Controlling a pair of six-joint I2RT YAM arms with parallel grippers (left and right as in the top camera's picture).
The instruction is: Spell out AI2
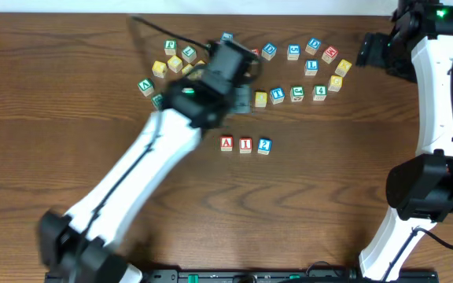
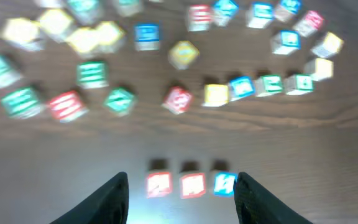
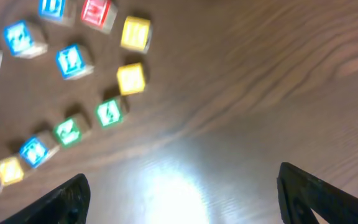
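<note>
Three blocks stand in a row at the table's middle: a red A block (image 1: 226, 143), a red I block (image 1: 245, 145) and a blue 2 block (image 1: 264, 145). They show blurred in the left wrist view, the A block (image 2: 158, 185), the I block (image 2: 192, 185) and the 2 block (image 2: 224, 183), between the fingertips and beyond them. My left gripper (image 2: 182, 202) is open and empty, above the table behind the row (image 1: 242, 98). My right gripper (image 3: 182, 193) is open and empty at the far right (image 1: 366, 52).
Several loose letter and number blocks lie in an arc along the back of the table, from a green block (image 1: 146, 86) on the left to a yellow block (image 1: 343, 67) on the right. The left arm stretches across the table's left half.
</note>
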